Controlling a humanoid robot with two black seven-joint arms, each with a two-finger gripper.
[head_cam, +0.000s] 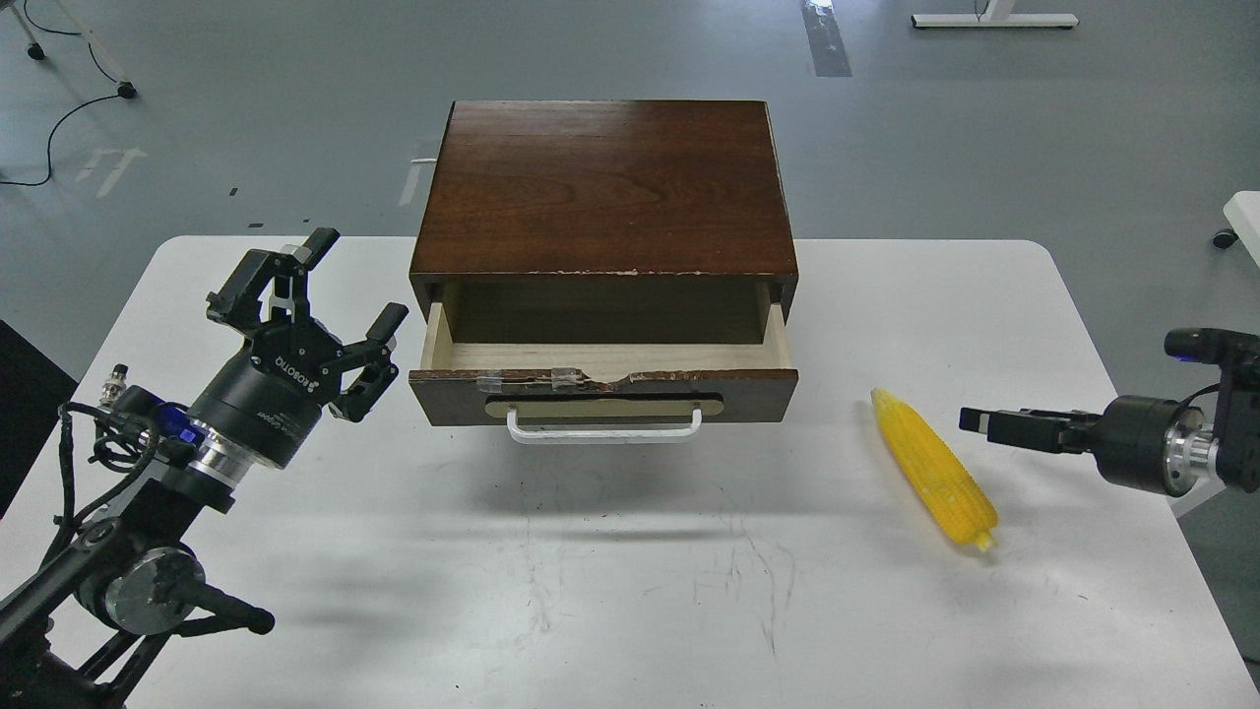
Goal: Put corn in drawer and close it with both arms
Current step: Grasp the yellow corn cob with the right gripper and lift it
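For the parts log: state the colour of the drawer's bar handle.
White. The handle shows best in the head view, below the tan plate on the drawer front.

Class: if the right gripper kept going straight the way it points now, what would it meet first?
Probably the bright yellow tapered corn cob on the white table: the right gripper points left towards it. Height is unclear; it might pass above.

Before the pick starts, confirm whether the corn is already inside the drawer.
No, the corn lies on the white table to the right of the open drawer, whose inside shows only bare pale wood.
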